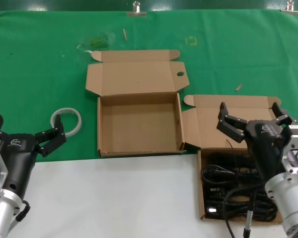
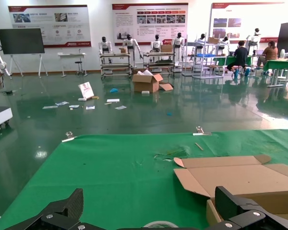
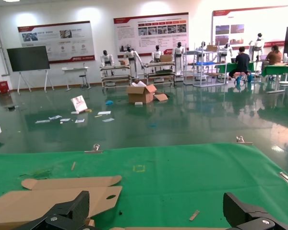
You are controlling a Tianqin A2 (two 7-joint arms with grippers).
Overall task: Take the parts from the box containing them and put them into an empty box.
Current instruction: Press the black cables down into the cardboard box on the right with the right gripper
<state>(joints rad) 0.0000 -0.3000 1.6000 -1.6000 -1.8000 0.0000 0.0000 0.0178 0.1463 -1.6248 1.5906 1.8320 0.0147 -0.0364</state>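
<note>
The empty box [image 1: 139, 124] lies open in the middle of the green cloth, its lid folded back, a round hole in one flap. The box containing the parts [image 1: 233, 116] stands to its right at the table's front; black power cords [image 1: 228, 191] fill its tray. My right gripper [image 1: 252, 120] is open and empty, held above the open lid of that box, beyond the cords. My left gripper [image 1: 27, 136] is open and empty at the front left, beside a white ring [image 1: 67, 120]. The left wrist view shows the empty box's lid [image 2: 240, 177]; the right wrist view shows it too [image 3: 53, 194].
A white table surface [image 1: 114, 198] fronts the green cloth [image 1: 39, 59]. Small scraps lie on the cloth at the back [image 1: 124, 33] and right [image 1: 238, 87]. Clips [image 1: 136, 9] hold the cloth's far edge.
</note>
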